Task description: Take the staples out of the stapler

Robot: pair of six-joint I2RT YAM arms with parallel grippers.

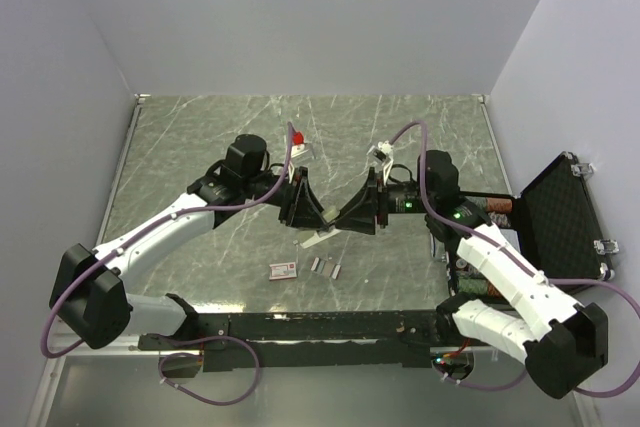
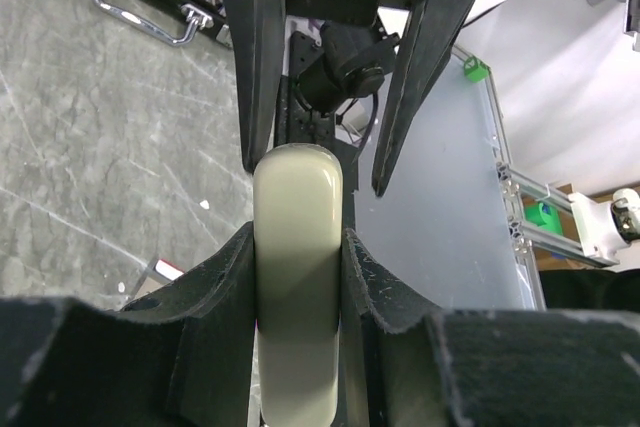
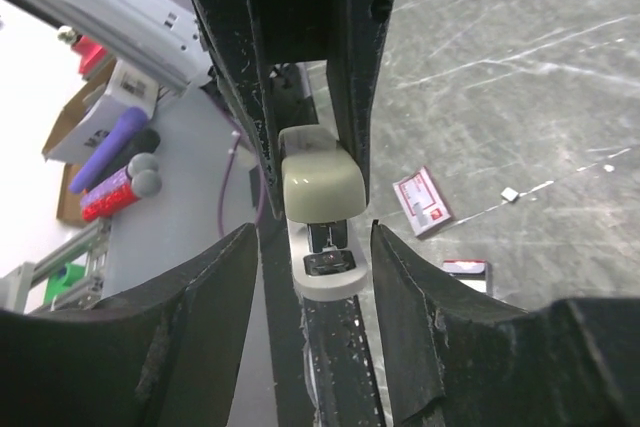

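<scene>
The stapler (image 2: 297,277) has its olive-green top towards the left wrist camera, and my left gripper (image 2: 297,237) is shut on its sides. In the top view the stapler (image 1: 316,238) hangs tilted above the table between both grippers. My right gripper (image 3: 312,232) is open; its fingers (image 3: 215,297) stand either side of the stapler's front end (image 3: 322,187) without touching it. In the top view the left gripper (image 1: 305,209) and right gripper (image 1: 352,219) face each other. Short silver staples (image 1: 318,265) lie on the table below, more beside them (image 1: 336,270).
A small red-and-white flat box (image 1: 283,269) lies left of the staples, also in the right wrist view (image 3: 423,201). An open black case (image 1: 560,217) stands at the right edge. A red-topped small object (image 1: 297,137) and a white piece (image 1: 381,152) sit farther back.
</scene>
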